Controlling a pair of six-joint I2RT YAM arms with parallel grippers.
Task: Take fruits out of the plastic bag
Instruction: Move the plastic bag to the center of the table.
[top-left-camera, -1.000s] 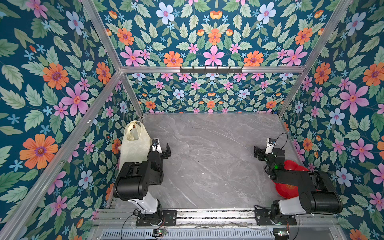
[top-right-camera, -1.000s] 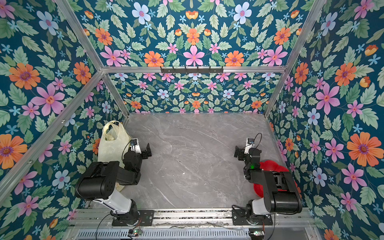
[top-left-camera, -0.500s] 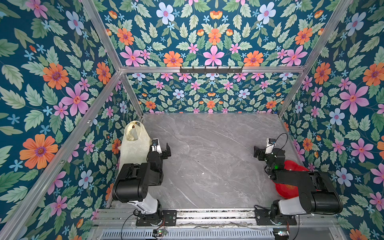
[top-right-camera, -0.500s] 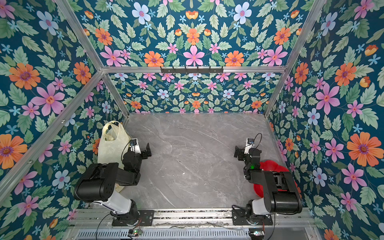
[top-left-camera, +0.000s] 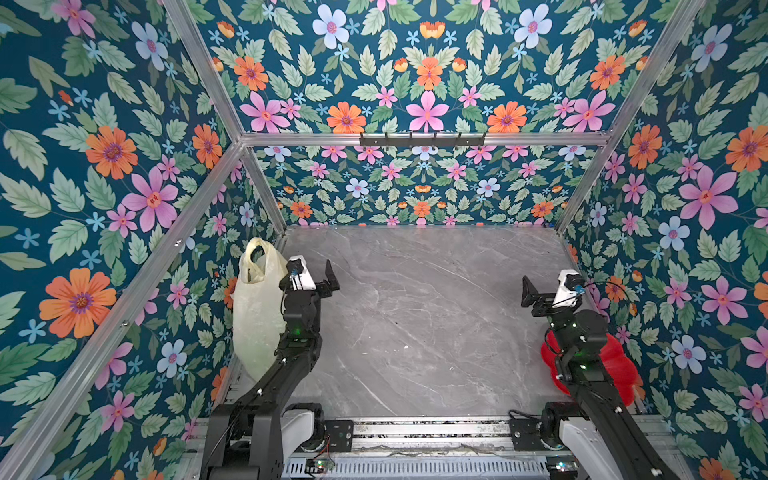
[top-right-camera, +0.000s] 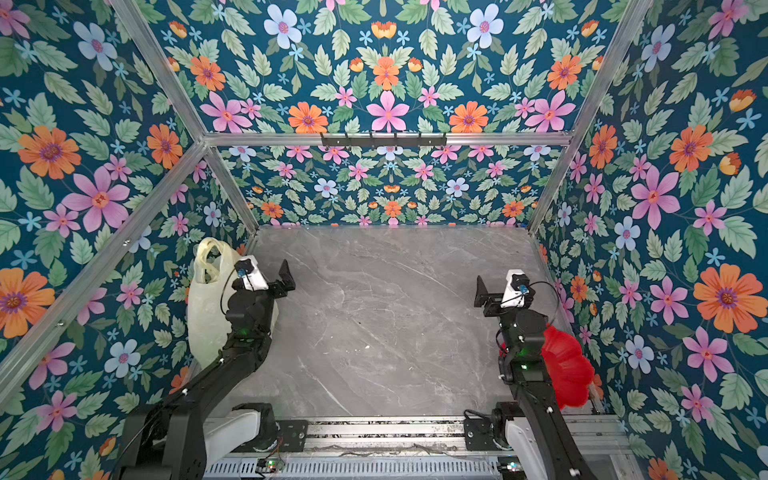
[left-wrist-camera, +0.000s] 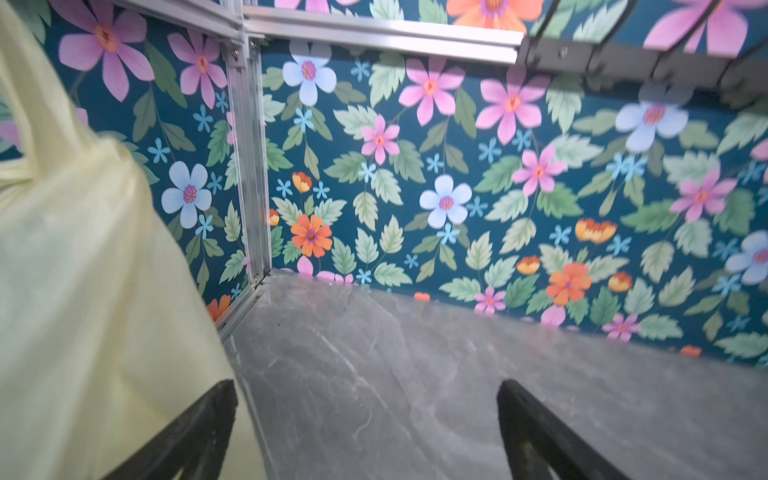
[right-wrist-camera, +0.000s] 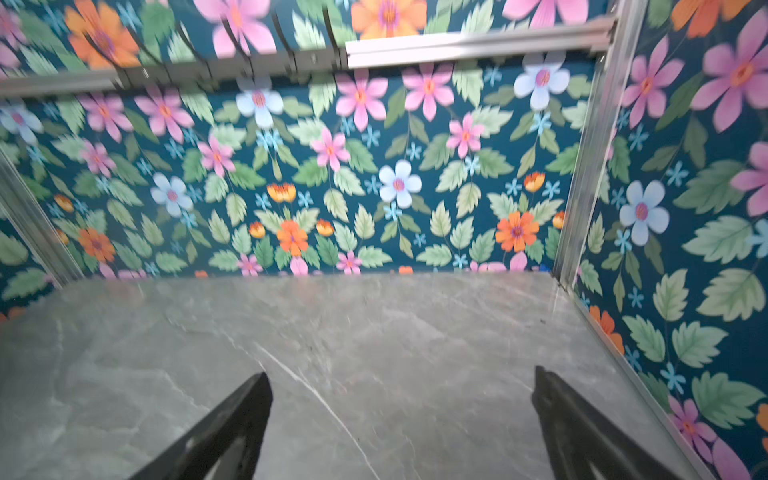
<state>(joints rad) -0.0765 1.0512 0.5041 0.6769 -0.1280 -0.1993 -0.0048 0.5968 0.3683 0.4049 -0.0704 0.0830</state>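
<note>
Against the left wall, the plastic bag (top-left-camera: 257, 316) stands upright on the marble table (top-left-camera: 415, 324), pale yellow with its loop handles up; I can't see what's inside. Just beside it the left gripper (left-wrist-camera: 365, 390) hangs above the tabletop with its jaws spread wide, holding nothing. Across the table, well apart, the right gripper (right-wrist-camera: 401, 376) is also spread wide and empty, and a red plate (top-left-camera: 615, 365) lies under its arm by the right wall.
</note>
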